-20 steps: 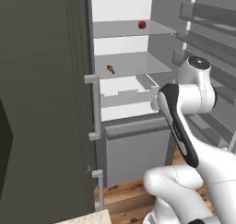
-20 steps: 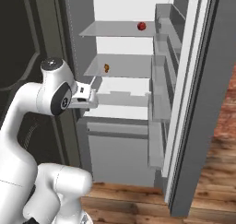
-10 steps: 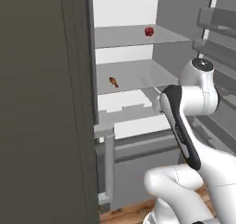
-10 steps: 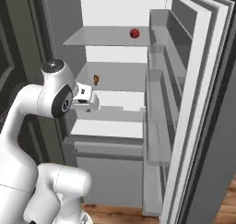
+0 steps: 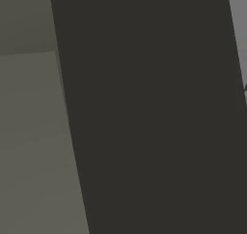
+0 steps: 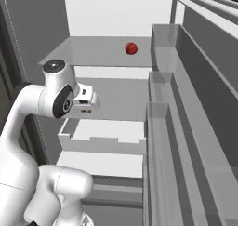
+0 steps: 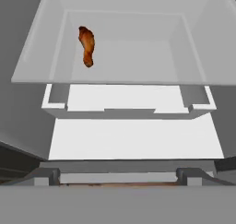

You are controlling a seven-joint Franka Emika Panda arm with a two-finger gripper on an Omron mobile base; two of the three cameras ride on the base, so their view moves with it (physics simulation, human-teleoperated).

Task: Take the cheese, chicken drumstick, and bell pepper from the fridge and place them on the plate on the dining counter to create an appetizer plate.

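The fridge (image 6: 116,16) stands open in front of me, with a white interior and glass shelves. The dark-red bell pepper (image 6: 131,48) sits on the upper shelf. On the shelf below lies the brown-orange chicken drumstick (image 7: 86,45), towards the left, thick end away from me. My gripper (image 7: 119,177) is open and empty, its fingertips (image 7: 46,176) wide apart, short of the shelf's front edge. From the right base, my hand (image 6: 87,102) points into the fridge at middle-shelf height. The cheese, the plate and the dining counter are out of view.
A white drawer (image 7: 129,105) with a notched front sits under the drumstick's shelf. The door's grey shelf bins (image 6: 162,127) run close along the right. A dark grey panel (image 5: 144,112) stands right before the left base camera.
The base has driven closer to the fridge, so both base views have shifted and the interior looks larger. A dark panel now blocks the left base view. The gripper stays open.
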